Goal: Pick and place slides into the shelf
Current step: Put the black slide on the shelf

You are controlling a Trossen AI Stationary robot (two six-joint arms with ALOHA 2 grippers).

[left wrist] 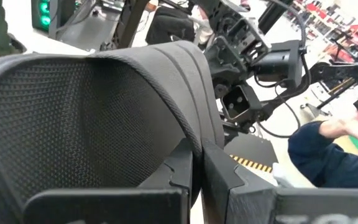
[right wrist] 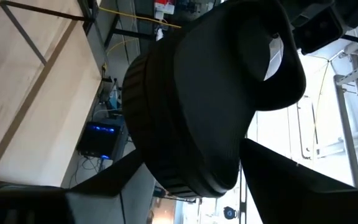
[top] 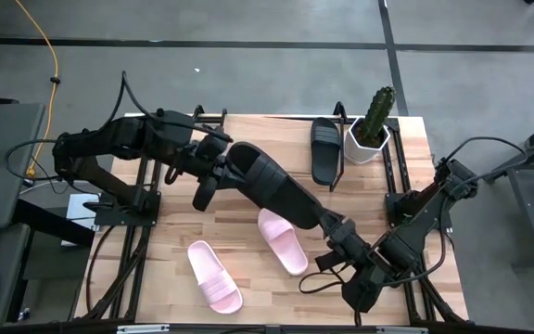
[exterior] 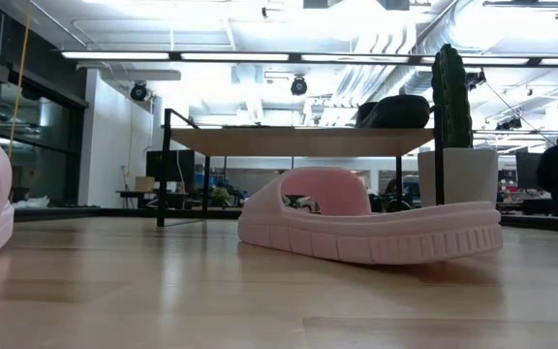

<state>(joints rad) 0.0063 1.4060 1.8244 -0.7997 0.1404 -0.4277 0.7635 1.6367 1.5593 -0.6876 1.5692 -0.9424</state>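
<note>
The left gripper holds one black slide [top: 272, 186] above the table [top: 156, 278].

The left gripper [top: 213, 162] is clamped on its strap at ten o'clock; the right gripper [top: 334, 227] is closing around the sole end. Two pink slides [top: 281, 239] lie below. Another black slide [top: 325, 148] rests on the shelf [top: 286, 125], twelve o'clock.

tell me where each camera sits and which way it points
High: above the table, looking straight down; both arms show, with a black slide between them, left end effector, right end effector.
Low: at tabletop height, looking level past a pink slide to the shelf; no arm shows.
Left wrist: its fingers pinch the black slide's strap.
Right wrist: its fingers flank the black slide's end.
Shared: high and both wrist views show the black slide.
</note>
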